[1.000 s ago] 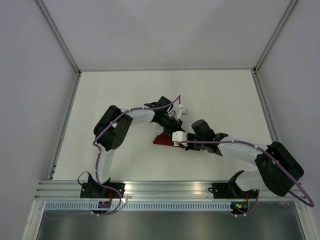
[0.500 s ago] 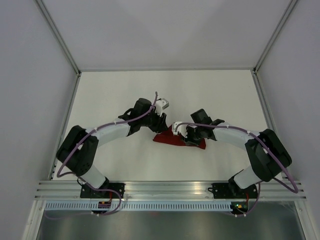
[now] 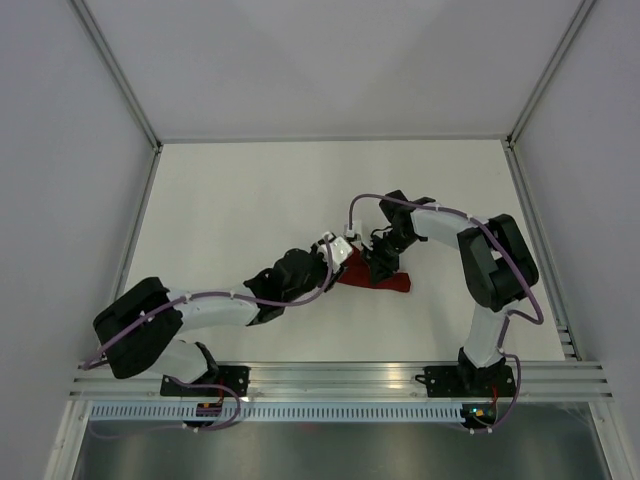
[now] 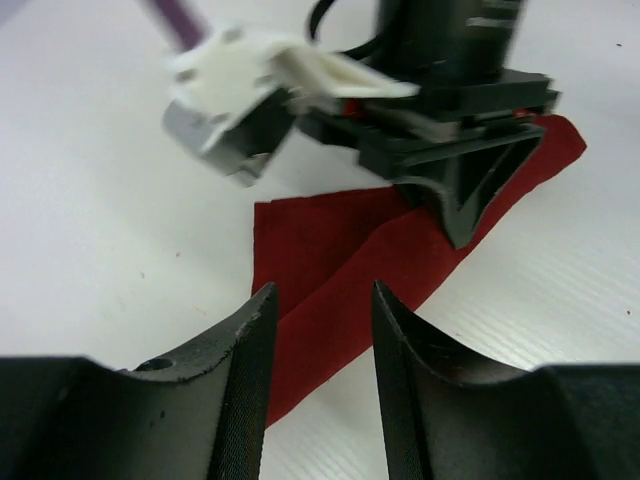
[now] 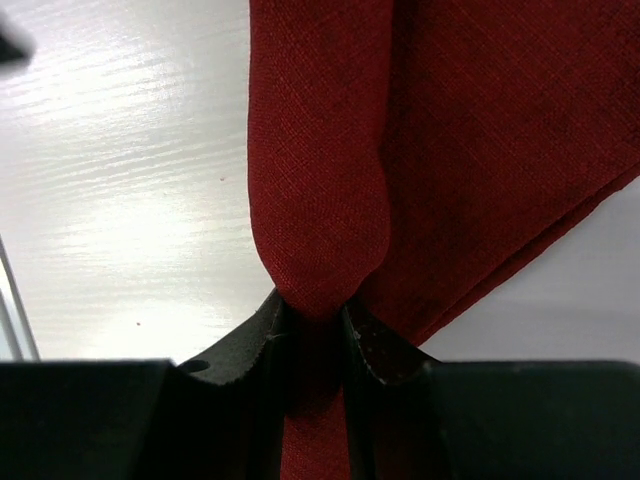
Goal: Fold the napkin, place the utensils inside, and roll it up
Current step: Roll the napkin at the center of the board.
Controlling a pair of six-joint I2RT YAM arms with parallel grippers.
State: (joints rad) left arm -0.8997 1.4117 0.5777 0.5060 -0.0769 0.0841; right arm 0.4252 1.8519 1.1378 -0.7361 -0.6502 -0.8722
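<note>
Starting at the near edge, you have the left arm lying low, stretched across the table [image 3: 230, 200] toward its middle. The left gripper [image 4: 320, 345] stands partly open with nothing between its fingers [image 4: 245, 380]. They line up with the napkin [image 4: 330, 250] at its near edge, and whether the tips touch the cloth cannot be told. Just beyond, the right gripper [image 5: 311, 322] is clamped tight on a raised pleat of the cloth, the rest draping away from it.

The napkin sits mid-table as a small, roughly triangular bundle, one layer crossing another on the diagonal. No fork shows in any view, so you cannot tell whether it lies inside the folds.

Hazards, as judged:
- The right pinch holds only a narrow ridge of thin cloth. A pull from there would likely drag the whole bundle or open the fold.
- If your left jaws close where they stand, they may close on air.
- The two grippers work very near each other, so a careless advance risks contact between them.
- Any utensil inside could slide out of an open end.

Materials: the cloth is matte maroon with a fine visible weave, limp, folding in soft rounded edges. The table is white and smooth with a faint sheen, and probably offers little grip. The fingers are hard black with ribbed inner faces.
</note>
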